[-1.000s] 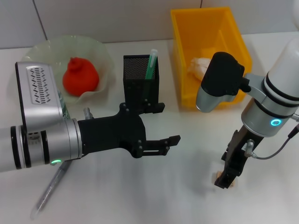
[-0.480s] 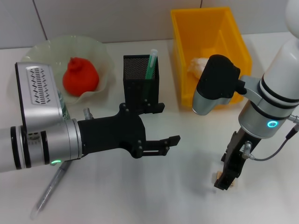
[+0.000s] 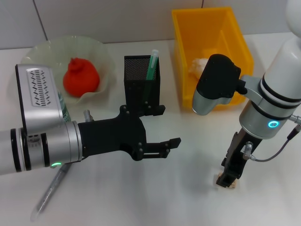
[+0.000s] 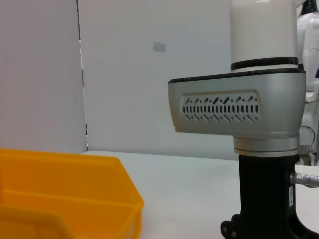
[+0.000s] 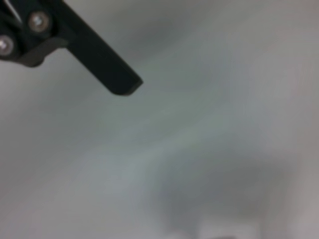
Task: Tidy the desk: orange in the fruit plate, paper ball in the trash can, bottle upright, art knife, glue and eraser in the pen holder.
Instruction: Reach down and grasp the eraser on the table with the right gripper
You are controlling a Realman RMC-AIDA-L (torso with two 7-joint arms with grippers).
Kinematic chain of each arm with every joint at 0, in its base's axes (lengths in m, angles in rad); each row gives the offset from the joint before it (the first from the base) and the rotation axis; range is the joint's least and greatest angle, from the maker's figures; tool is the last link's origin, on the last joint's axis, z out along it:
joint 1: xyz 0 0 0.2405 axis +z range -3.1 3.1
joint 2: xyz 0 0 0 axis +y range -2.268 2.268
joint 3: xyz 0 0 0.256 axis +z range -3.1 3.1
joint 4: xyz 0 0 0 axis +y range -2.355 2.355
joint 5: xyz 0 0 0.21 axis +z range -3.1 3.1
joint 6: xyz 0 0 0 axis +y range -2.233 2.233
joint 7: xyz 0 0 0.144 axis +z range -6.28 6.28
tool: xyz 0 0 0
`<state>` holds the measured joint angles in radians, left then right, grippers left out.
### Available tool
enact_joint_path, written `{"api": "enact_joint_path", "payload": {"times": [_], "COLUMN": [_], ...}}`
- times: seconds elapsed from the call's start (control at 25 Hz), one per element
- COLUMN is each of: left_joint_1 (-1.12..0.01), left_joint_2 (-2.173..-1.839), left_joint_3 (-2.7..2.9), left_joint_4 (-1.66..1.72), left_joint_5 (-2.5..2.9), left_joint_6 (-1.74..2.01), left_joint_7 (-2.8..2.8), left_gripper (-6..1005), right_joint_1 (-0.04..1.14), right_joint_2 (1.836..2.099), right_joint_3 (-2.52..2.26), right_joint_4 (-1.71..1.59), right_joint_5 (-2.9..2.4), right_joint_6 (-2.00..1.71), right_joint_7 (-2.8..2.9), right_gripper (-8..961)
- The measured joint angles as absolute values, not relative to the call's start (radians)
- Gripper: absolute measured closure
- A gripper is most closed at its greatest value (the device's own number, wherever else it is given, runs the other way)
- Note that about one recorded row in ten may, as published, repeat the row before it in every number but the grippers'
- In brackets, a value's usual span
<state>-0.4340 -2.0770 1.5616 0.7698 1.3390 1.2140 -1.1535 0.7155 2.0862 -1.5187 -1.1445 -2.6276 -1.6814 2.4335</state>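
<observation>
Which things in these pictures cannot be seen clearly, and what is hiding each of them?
- Eraser, head view: the right claw covers most of it, so contact cannot be confirmed.
- Bottle, head view: mostly hidden behind the left arm.
- Paper ball, head view: partly hidden by the right arm's joint, inside the trash can.
- Right wrist view: the desk below is blurred.

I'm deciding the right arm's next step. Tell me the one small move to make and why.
Probably close the right gripper on the eraser. The right gripper stands over the eraser on the desk, not yet closed on it, and the pen holder is across the desk, so it needs a grip first.
</observation>
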Motion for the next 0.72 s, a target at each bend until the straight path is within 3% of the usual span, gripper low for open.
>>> {"api": "enact_joint_path", "payload": {"times": [0.04, 0.16, 0.72], "left_joint_1": [-0.434, -0.434, -0.427], "left_joint_2": [-2.077, -2.077, -2.077], "left_joint_3": [1.562, 1.562, 1.562], "left_joint_4": [0.77, 0.77, 0.77], "left_joint_5": [1.339, 1.339, 1.339], "left_joint_6": [1.214, 1.215, 1.219], "left_joint_7": [-1.153, -1.153, -1.142], "left_gripper": [155, 155, 155], "right_joint_1": [0.716, 0.715, 0.721], "right_joint_2": [2.086, 2.086, 2.086], "right_joint_3": [-1.519, -1.531, -1.582], "right_joint_4": [-1.144, -1.145, -1.147], "right_joint_5": [-2.628, -2.628, -2.629], "right_joint_6": [-1.682, -1.683, -1.676], "right_joint_7": [2.435, 2.444, 2.474], "right_gripper": [232, 440, 439]}}
